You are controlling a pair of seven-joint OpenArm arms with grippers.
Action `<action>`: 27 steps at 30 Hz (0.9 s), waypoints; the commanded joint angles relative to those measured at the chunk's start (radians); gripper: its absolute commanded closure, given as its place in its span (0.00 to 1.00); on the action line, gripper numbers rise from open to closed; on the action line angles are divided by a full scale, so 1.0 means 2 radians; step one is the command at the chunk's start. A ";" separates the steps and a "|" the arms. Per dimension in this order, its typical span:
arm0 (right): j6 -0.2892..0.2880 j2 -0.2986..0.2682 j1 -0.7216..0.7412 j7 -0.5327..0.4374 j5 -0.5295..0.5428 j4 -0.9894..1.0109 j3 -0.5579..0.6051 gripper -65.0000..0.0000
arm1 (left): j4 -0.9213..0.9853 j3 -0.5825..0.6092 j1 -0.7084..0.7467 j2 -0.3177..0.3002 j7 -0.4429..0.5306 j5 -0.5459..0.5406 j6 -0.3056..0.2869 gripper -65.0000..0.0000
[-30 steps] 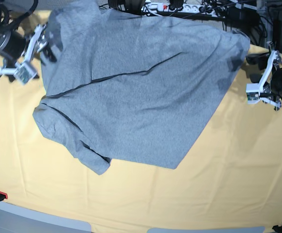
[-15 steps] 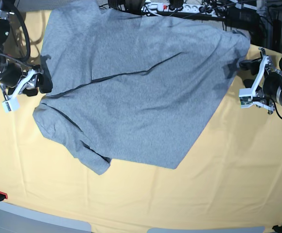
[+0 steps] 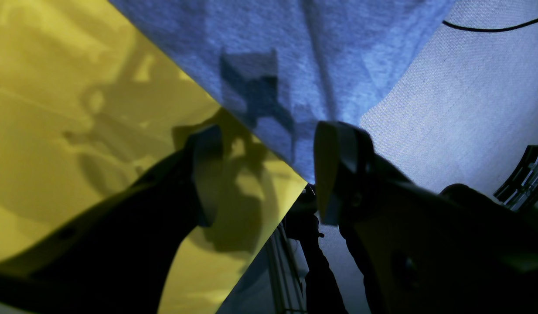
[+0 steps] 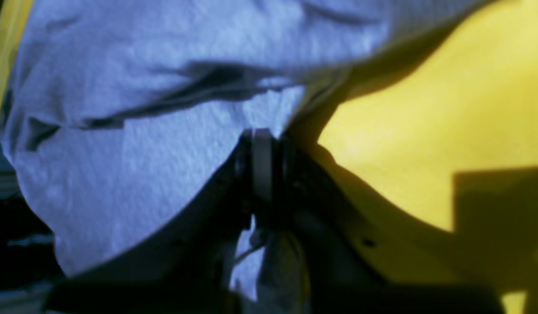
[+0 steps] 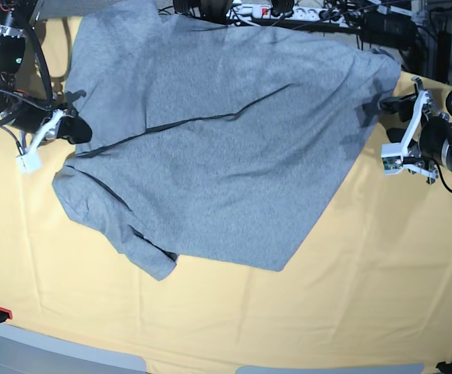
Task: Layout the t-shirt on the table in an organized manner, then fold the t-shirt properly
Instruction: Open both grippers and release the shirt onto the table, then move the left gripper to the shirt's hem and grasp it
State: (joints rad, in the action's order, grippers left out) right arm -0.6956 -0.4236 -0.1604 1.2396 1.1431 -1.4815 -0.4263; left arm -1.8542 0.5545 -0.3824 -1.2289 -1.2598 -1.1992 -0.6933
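Two right fingers (image 4: pixel 262 157) pinching t-shirt (image 4: pixel 155 144) edge

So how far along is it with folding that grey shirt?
Early. The t-shirt lies spread but crooked and creased on the table. The right gripper has pinched its edge; the left gripper is open at the opposite corner. Straightening and all folding remain.

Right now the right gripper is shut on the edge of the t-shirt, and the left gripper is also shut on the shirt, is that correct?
Not quite. The right gripper is shut on the t-shirt, but the left gripper is open: the left wrist view shows its fingers wide apart at the shirt's corner.
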 commanded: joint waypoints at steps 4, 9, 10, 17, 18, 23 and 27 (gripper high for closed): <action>-0.001 -0.032 0.005 0.006 0.004 -0.048 -0.019 1.00 | -0.003 -0.007 -0.008 -0.010 0.002 -0.005 -0.002 0.47; -0.001 -0.032 0.003 0.065 0.004 -0.104 -0.076 1.00 | -0.003 -0.007 -0.009 -0.010 0.002 -0.004 -0.002 0.47; -0.001 -0.032 0.003 0.078 0.004 -0.109 -0.087 1.00 | -0.003 -0.007 -0.009 -0.010 0.002 -0.001 -0.002 0.47; 0.025 -0.029 0.002 0.078 -0.026 -0.113 -0.171 1.00 | -0.003 -0.008 -0.009 -0.009 0.016 0.044 0.010 0.47; 0.028 -0.029 0.002 0.078 -0.036 -0.113 -0.179 1.00 | -0.003 -0.010 -0.009 -0.008 0.022 0.052 0.016 0.47; 0.041 -0.029 -0.035 0.078 -0.062 -0.113 -0.185 1.00 | -0.003 -0.033 -0.008 0.001 0.035 0.085 0.040 0.47; 0.044 -0.028 -0.069 0.078 -0.077 -0.113 -0.186 1.00 | -0.003 -0.054 -0.008 0.014 0.062 0.114 0.056 0.47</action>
State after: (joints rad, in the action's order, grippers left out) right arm -0.6090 -0.4519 -0.3050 1.4075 0.9836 -1.6905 -0.7879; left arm -1.8542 0.4633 -0.3820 -1.1809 -1.1458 -0.9646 -0.5816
